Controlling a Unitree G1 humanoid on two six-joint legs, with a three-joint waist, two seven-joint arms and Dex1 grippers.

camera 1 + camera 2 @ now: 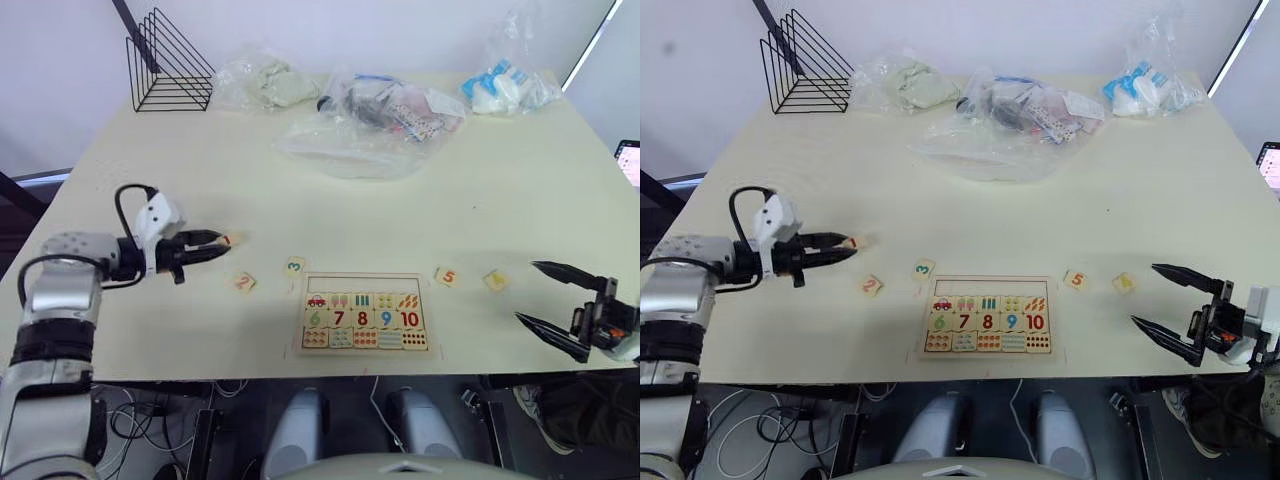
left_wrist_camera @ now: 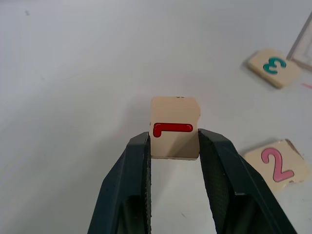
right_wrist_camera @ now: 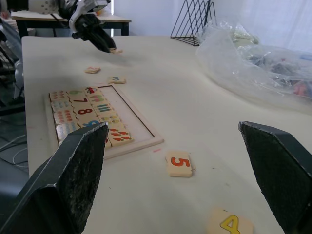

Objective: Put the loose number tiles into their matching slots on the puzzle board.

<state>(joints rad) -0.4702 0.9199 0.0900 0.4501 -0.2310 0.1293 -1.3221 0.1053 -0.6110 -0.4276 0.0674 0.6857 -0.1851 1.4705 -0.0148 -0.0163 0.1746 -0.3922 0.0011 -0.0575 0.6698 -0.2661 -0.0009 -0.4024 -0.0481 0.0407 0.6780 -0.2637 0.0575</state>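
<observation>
1. The right gripper hovers at the table's near right edge, fingers spread wide, nothing between them.
2. The puzzle board lies near the front edge; its top row of slots is bare.
3. Tiles 2, 3, 5 and 4 lie flanking the board.
4. The left gripper pinches the 1 tile left of the board.
5. Clear plastic bags sit at the far edge.

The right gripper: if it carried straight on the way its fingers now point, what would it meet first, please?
The right gripper, jaws wide open, points toward the robot's left across the pale table. The small pale-wood tile printed with an orange 5 lies first in that line, probably; the yellow 4 tile sits nearer but slightly aside. Depth is uncertain.
</observation>
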